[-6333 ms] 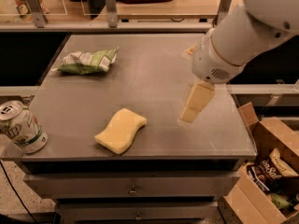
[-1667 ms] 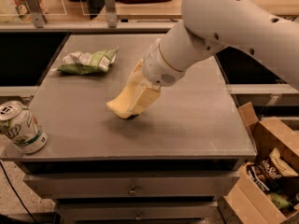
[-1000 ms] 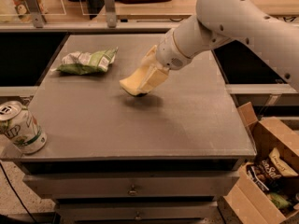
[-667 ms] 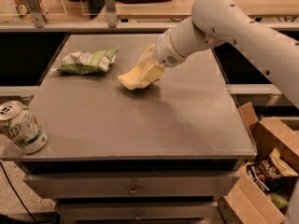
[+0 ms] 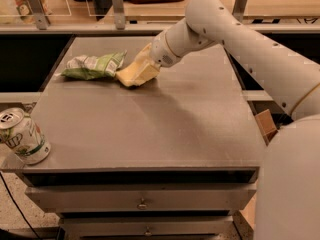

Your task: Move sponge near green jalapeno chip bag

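Observation:
The pale yellow sponge [image 5: 131,76] rests low on the grey table [image 5: 150,129], at the far left part, right beside the green jalapeno chip bag [image 5: 93,66]. The bag is crumpled, light green with white and silvery patches; its right end nearly touches the sponge. My gripper [image 5: 142,64] reaches in from the right on the white arm and is opening on the sponge's right half, its pale yellow fingers [image 5: 145,54] over the sponge's top.
A green-and-white soda can [image 5: 21,136] stands at the table's front left corner. A rail with posts [image 5: 118,6] runs behind the table. Cardboard [image 5: 266,125] shows at the right, behind my arm. Drawers [image 5: 142,203] sit under the tabletop.
My gripper took hold of the sponge at the table's front, lifted it and carried it back and left. It is now lower, beside the chip bag.

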